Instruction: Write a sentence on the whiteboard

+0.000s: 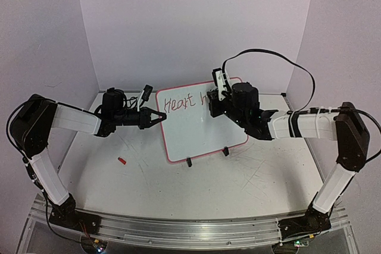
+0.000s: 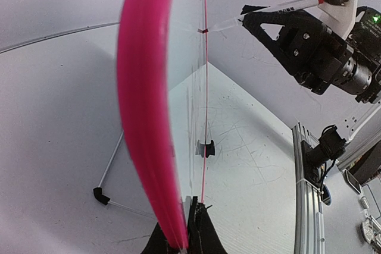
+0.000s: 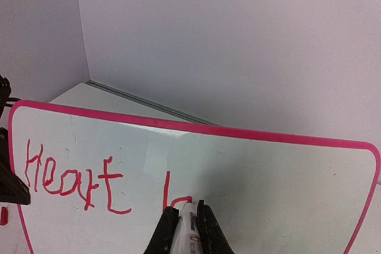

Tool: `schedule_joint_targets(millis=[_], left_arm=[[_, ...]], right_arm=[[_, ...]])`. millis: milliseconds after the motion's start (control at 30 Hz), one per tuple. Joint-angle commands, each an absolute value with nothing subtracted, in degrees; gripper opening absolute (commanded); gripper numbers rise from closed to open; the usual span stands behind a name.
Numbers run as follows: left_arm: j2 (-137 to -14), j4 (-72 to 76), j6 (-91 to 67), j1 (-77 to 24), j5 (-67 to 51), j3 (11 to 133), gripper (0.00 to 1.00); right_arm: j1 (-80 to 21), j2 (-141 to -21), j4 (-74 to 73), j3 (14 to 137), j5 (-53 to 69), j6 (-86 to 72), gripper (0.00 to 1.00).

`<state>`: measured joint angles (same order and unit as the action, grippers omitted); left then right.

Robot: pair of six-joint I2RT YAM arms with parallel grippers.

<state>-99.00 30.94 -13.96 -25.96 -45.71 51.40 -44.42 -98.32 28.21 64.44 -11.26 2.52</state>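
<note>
The whiteboard [image 1: 199, 124] stands tilted on two black clip feet mid-table, with a pink-red rim. Red writing on it reads "Heart" [image 3: 74, 179] and a started letter "h" [image 3: 172, 193]. My left gripper [image 1: 159, 118] is shut on the board's left edge, seen edge-on in the left wrist view [image 2: 149, 117]. My right gripper [image 3: 186, 218] is shut on a red marker [image 3: 186, 230] whose tip touches the board at the "h". The marker also shows in the left wrist view [image 2: 271, 10].
A small red marker cap [image 1: 122, 160] lies on the table left of the board. White walls enclose the back and sides. A metal rail [image 1: 190, 230] runs along the near edge. A black cable [image 1: 286, 63] arcs over the right arm.
</note>
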Motion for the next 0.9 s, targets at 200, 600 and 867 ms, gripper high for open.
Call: schedule_joint_targets(millis=[200,600,867], left_arm=[[-99.2,28.3,-5.7,-25.3,-36.9,52.7,0.00],[-99.6,28.1,-5.7,-25.3,-36.9,52.8,0.00],[-99.5,28.0,-5.8,-25.3,-37.1,52.9,0.00]], right_arm=[[-44.3,-95.6,26.5,61.5,-11.6,0.6,0.00],[-44.3,-93.6,27.0,61.7,-9.0,0.9,0.00],[-42.9,-92.3,27.9,63.2,-7.7,0.4,0.00]])
